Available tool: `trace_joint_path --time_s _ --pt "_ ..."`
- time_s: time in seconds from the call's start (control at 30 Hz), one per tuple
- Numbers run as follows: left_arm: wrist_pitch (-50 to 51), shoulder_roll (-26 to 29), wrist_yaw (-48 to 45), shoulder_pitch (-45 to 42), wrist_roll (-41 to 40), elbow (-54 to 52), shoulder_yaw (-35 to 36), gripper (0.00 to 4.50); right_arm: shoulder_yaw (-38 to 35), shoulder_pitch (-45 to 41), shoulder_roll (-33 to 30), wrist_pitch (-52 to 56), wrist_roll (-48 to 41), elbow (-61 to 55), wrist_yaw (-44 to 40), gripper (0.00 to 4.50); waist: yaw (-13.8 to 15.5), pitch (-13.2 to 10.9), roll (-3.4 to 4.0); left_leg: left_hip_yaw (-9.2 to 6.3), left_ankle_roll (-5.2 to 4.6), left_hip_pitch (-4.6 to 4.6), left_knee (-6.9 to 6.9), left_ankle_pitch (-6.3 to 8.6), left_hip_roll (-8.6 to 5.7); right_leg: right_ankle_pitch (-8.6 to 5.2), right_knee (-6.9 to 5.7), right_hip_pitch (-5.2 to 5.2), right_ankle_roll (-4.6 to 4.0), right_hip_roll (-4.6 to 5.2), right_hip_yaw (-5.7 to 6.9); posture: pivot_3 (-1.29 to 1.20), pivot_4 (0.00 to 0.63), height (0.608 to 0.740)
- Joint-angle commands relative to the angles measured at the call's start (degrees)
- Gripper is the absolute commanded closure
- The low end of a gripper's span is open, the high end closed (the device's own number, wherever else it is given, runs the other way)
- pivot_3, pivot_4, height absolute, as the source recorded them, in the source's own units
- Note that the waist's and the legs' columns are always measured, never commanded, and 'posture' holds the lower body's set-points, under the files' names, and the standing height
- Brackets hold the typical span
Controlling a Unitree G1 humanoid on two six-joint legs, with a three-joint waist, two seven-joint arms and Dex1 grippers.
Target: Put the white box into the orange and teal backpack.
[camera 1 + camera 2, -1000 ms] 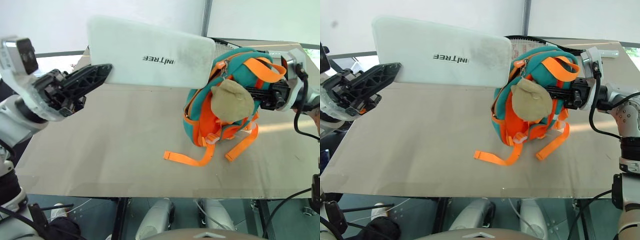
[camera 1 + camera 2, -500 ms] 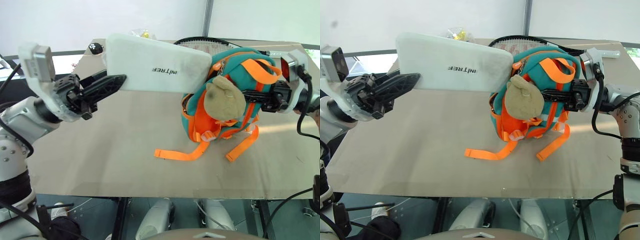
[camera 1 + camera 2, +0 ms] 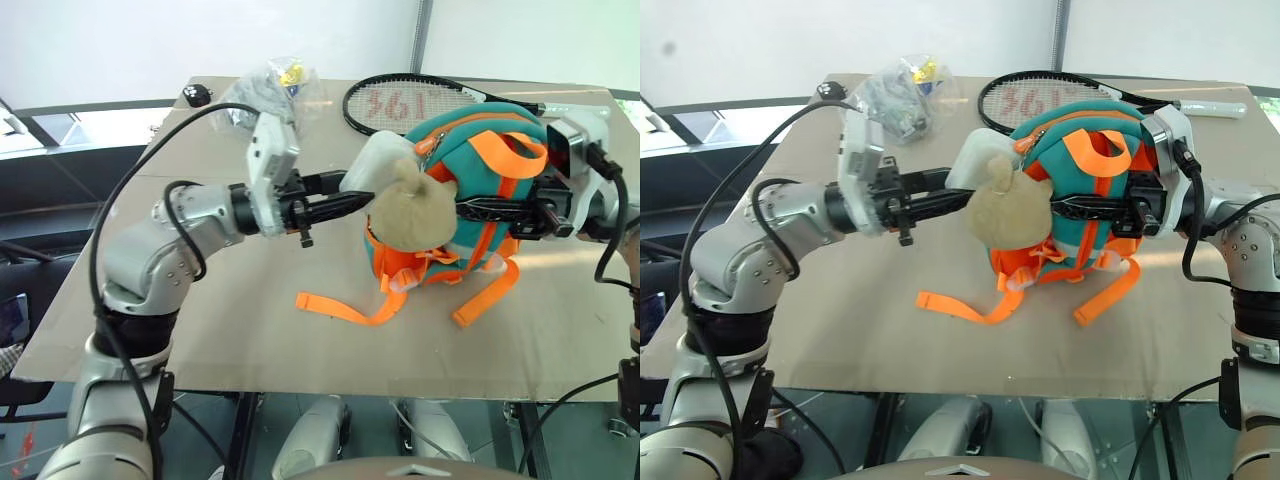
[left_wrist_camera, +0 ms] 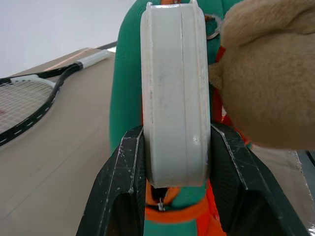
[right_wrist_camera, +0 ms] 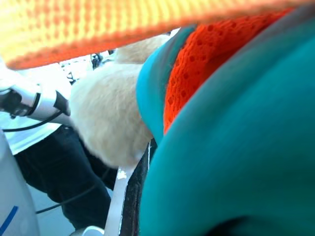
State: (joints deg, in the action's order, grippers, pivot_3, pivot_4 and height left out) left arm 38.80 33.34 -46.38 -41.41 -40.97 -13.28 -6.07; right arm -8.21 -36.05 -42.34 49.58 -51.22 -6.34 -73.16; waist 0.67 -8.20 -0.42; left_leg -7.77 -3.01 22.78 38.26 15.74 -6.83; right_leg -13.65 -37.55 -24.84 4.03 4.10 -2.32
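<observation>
Beige tabletop under white walls; behind the work lie a black tennis racket and a clear plastic bag of small items.

Left eye view: you have the flat white rectangular box pinched at its near end by the left gripper, fingers clamped on it. Its far end is buried in the small orange and teal backpack, just behind the beige fuzzy plush toy. The right gripper is shut on the backpack's fabric, propping it up.

Left wrist view: the box stands on edge between the 2 black fingers, long axis running straight along the gripper into the teal opening.

Right wrist view: teal and orange fabric pressed close, plush beyond.

Judgement: insertion is under way, partly done. Next, push along that axis, then release; watch that the plush or zipper edge does not snag.
</observation>
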Motion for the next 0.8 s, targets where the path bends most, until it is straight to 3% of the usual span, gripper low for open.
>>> trace_joint_path --time_s 0.03,0.23,0.4,0.47,0.7,0.8 --pt "1.18 -7.27 1.15 -8.57 7.78 7.20 -9.78 3.31 -0.90 0.36 1.71 0.19 -3.12 -5.29 2.23 4.50 0.19 0.00 -0.02 -0.03 0.00 0.03 0.06 0.00 -0.01 0.00 -0.01 0.02 0.00 0.01 0.05 0.00 0.150 0.739" --pt "-4.50 -13.98 -3.25 -13.39 18.80 20.79 -18.43 3.31 -1.39 2.49 3.77 -1.04 -3.41 -8.11 6.27 4.50 -0.35 0.01 -0.02 -0.02 0.00 0.00 0.04 -0.01 -0.03 0.00 -0.08 -0.03 0.01 -0.01 0.00 0.00 0.150 0.739" --pt "-6.87 -12.85 -3.97 -10.38 16.92 18.96 -9.32 1.07 -2.46 4.65 4.83 -3.78 -1.29 -8.10 10.06 4.50 -0.54 0.01 -0.02 0.00 0.01 -0.07 0.09 -0.01 -0.03 0.00 -0.20 -0.01 0.01 -0.01 -0.04 0.00 0.150 0.739" --pt "-2.86 -10.14 -4.60 -8.29 11.19 15.81 -1.47 0.05 -2.49 5.32 5.01 -5.12 -0.02 -7.64 11.18 4.50 -1.10 0.01 -0.02 -0.01 0.01 -0.07 0.09 -0.01 -0.03 0.00 -0.21 -0.02 0.01 -0.01 -0.03 0.00 0.150 0.739" --pt "20.51 6.12 -9.11 0.25 -16.41 5.72 22.61 0.01 0.39 3.89 7.72 -10.40 6.21 -3.90 15.20 4.50 -3.32 0.01 -0.01 0.01 0.02 -0.03 0.04 -0.02 -0.01 0.00 -0.40 -0.32 0.01 -0.08 -0.04 0.00 0.150 0.739" --pt "23.64 7.70 -5.02 3.22 -20.65 1.46 25.67 0.01 1.38 2.67 9.59 -10.71 6.81 -2.99 16.07 4.50 -2.65 0.01 -0.02 0.00 0.02 -0.03 0.08 -0.02 -0.03 0.00 -0.37 -0.28 0.01 -0.06 -0.02 0.00 0.150 0.739"
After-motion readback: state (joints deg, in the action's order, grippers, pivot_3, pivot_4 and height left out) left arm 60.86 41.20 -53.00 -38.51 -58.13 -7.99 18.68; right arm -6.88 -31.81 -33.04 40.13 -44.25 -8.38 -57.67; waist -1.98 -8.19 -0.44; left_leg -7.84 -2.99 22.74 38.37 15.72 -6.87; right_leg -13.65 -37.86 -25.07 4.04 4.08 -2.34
